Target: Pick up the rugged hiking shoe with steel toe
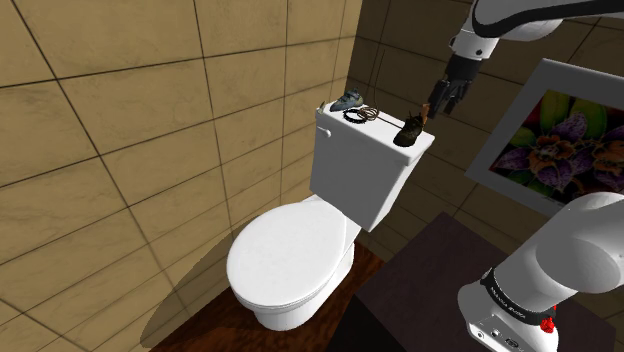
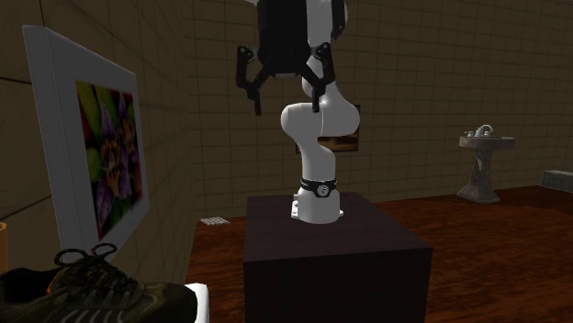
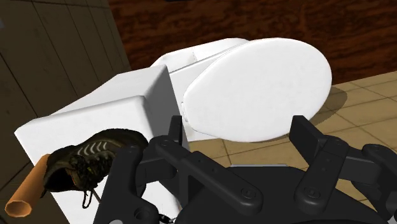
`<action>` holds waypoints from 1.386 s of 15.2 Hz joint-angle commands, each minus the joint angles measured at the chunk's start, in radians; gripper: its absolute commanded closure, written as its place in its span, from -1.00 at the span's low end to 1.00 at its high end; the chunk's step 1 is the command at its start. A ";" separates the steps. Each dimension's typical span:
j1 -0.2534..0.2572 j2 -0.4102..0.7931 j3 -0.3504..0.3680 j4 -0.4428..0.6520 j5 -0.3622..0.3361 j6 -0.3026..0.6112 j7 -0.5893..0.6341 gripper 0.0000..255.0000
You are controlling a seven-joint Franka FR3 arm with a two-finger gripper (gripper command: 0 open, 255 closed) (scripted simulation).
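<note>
A dark hiking shoe (image 1: 410, 131) with pale side stripes and loose laces sits on the white toilet tank's lid (image 1: 385, 143), at the end nearest the arm. My black gripper (image 1: 432, 108) hangs just above and beside it, apart from it. In the second exterior view the shoe (image 2: 92, 289) lies in the near foreground and the gripper (image 2: 283, 87) stands open high up, nothing between its fingers. The wrist view has the shoe (image 3: 89, 162) on the tank (image 3: 114, 108) off to one side of the open gripper (image 3: 238, 133).
A grey-blue object (image 1: 345, 100) and black rings (image 1: 362, 115) lie further along the lid. An orange-brown tube (image 3: 28, 191) pokes out beside the shoe. The closed toilet seat (image 1: 290, 255), a framed flower picture (image 1: 555, 130), the dark stand (image 2: 331, 257) and a pedestal sink (image 2: 482, 161) surround the area.
</note>
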 commanded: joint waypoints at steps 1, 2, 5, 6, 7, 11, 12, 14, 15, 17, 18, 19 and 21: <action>-0.006 0.063 -0.034 0.029 0.006 0.035 -0.038 -1.00; -0.009 0.095 -0.050 0.045 0.012 0.051 -0.057 -1.00; -0.017 0.198 -0.097 0.102 0.039 0.093 -0.118 -1.00; -0.020 0.233 -0.111 0.123 0.052 0.105 -0.140 -1.00; -0.024 0.269 -0.125 0.146 0.066 0.116 -0.162 -1.00; -0.046 0.420 -0.171 0.248 0.137 0.147 -0.253 -1.00; -0.054 0.460 -0.180 0.277 0.158 0.152 -0.276 -1.00; -0.074 0.539 -0.193 0.339 0.202 0.156 -0.321 -1.00; -0.086 0.579 -0.197 0.373 0.224 0.156 -0.342 -1.00; -0.115 0.660 -0.201 0.443 0.268 0.152 -0.383 -1.00; -0.131 0.701 -0.201 0.481 0.289 0.148 -0.401 -1.00; -0.148 0.742 -0.200 0.521 0.310 0.143 -0.418 -1.00; -0.168 0.783 -0.196 0.562 0.330 0.136 -0.433 -1.00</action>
